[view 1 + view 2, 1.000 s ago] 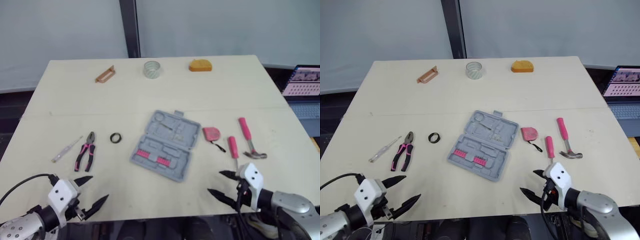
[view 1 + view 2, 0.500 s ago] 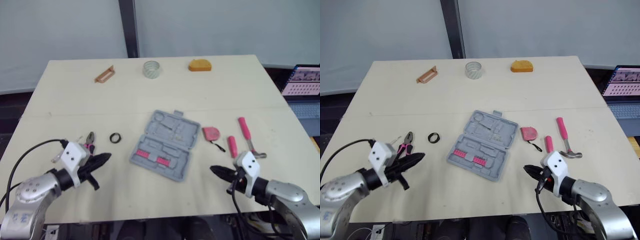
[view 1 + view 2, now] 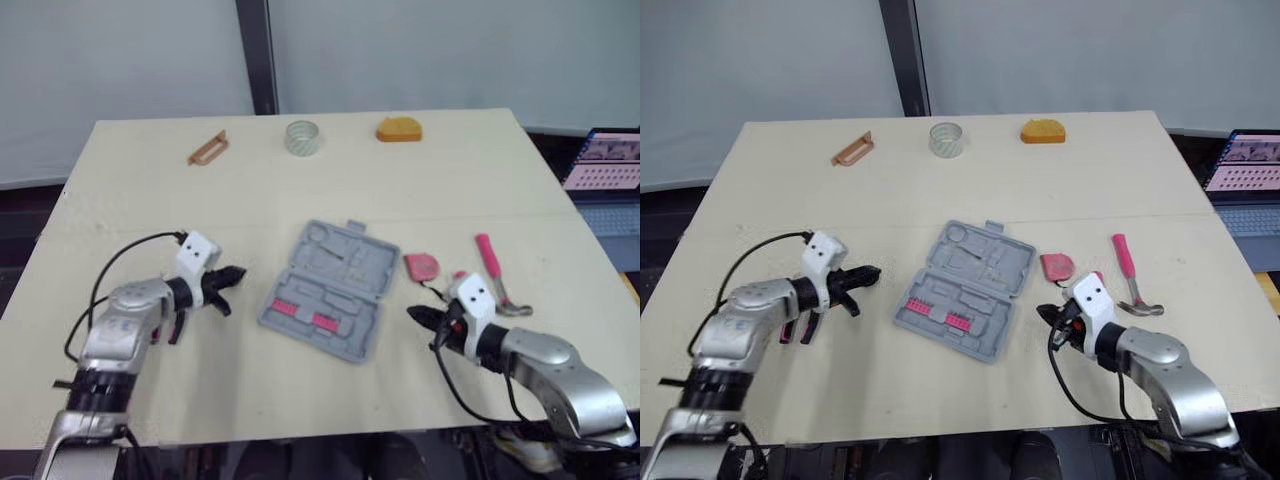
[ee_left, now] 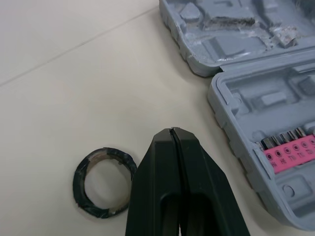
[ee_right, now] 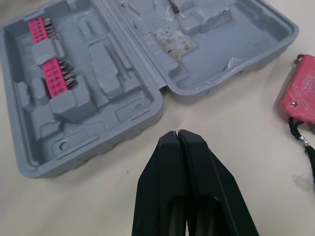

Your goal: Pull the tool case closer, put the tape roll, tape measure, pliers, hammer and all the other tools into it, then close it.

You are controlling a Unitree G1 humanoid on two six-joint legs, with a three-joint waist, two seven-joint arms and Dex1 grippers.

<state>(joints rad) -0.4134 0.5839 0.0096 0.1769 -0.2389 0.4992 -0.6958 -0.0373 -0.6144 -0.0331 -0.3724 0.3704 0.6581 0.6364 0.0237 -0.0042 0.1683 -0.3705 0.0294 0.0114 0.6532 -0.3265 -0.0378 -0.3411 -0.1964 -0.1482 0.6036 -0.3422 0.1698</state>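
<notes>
Mid-surface [image 3: 300, 180]: tool case [image 3: 345, 270] lying open.
Its long axis is running far-right to near-left, pink bits [image 3: 300, 314] nearest; left tool [image 3: 236, 272] and right tool [image 3: 411, 313], both clenched empty, are flanking it.

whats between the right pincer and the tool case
Nothing: bare table separates the shut right pincer from the tool case, clear in the right wrist view.

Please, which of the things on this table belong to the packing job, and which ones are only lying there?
For the job:
grey tool case, lying open
black tape roll
pink tape measure
pink-handled hammer

Only lying about:
brown handle-shaped piece
clear round container
orange object
laptop, beside the table
</notes>
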